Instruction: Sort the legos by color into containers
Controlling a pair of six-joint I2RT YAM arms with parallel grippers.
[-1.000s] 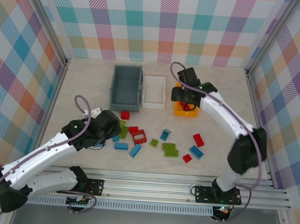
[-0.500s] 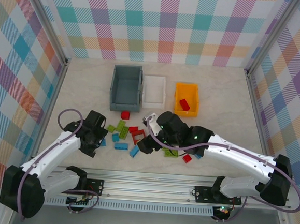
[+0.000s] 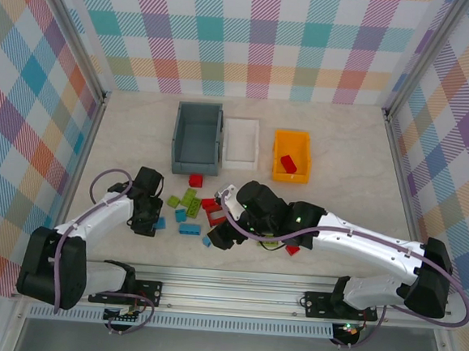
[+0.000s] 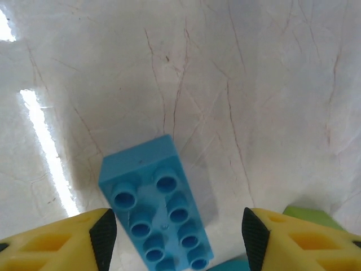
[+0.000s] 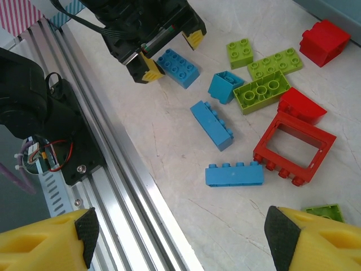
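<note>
A light blue lego [image 4: 155,217] lies studs-up on the table between the fingers of my left gripper [image 4: 179,234]. The jaws stand open around it, with a gap still showing on the right side. In the top view this left gripper [image 3: 150,216] is at the left end of the lego pile, beside that blue lego [image 3: 159,222]. My right gripper [image 5: 180,234] hangs wide open and holds nothing, above a blue four-stud lego [image 5: 234,174] and a red frame [image 5: 293,148]. Slate grey [image 3: 176,138], white [image 3: 239,164] and orange containers [image 3: 276,158] stand behind; a red lego [image 3: 287,163] lies in the orange one.
Loose legos lie spread over the table's middle: green ones [image 5: 274,63], blue ones [image 5: 211,124], red ones [image 5: 324,42]. An aluminium rail [image 5: 130,186] runs along the near edge, close under the right gripper. The cage posts stand at both sides.
The right arm swung from the orange container, where a red lego now lies, to the pile's near left part. The left gripper moved left and narrowed around the blue lego.
</note>
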